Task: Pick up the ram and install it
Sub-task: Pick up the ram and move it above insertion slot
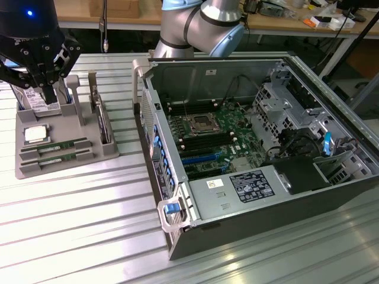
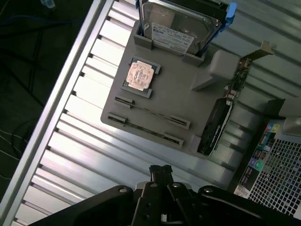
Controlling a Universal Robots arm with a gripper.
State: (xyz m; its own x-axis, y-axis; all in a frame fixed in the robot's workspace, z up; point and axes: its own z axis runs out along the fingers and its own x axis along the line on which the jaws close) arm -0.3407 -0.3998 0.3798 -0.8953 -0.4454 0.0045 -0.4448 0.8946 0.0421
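Grey holder (image 1: pixel 35 168) (image 2: pixel 178 103): moulded block on the ribbed aluminium table (image 1: pixel 77 225) (image 2: pixel 80 155), carrying all the loose parts.
Ram (image 1: pixel 56 146) (image 2: pixel 150 112): two thin green sticks on edge in the holder's two long narrow slots, side by side, along the holder edge farthest from the hard drive; upper edges exposed, untouched by the gripper.
Processor chip (image 1: pixel 35 134) (image 2: pixel 140 74): square, flat in a shallow pocket of the holder, between the ram slots and the hard drive.
Hard drive (image 1: pixel 40 102) (image 2: pixel 174 35): silver box with white label, upright in the holder's end bracket, taller than the ram slots.
Expansion card (image 1: pixel 103 121) (image 2: pixel 214 127): upright on edge in a slot along the holder's side nearest the case, just past the ends of the ram sticks.
Computer case (image 1: pixel 266 219): open, lying on its side beside the holder on the card side, near but not touching; green motherboard (image 1: pixel 219 133) exposed inside.
Arm (image 1: pixel 201 23): silver and blue joints behind the case, reaching across toward the holder.
Gripper (image 1: pixel 48 93) (image 2: pixel 160 170): black, pointing down, hanging above the holder over its ram end, well above the ram.
Fingers (image 2: pixel 156 170): pressed together, nothing between them.
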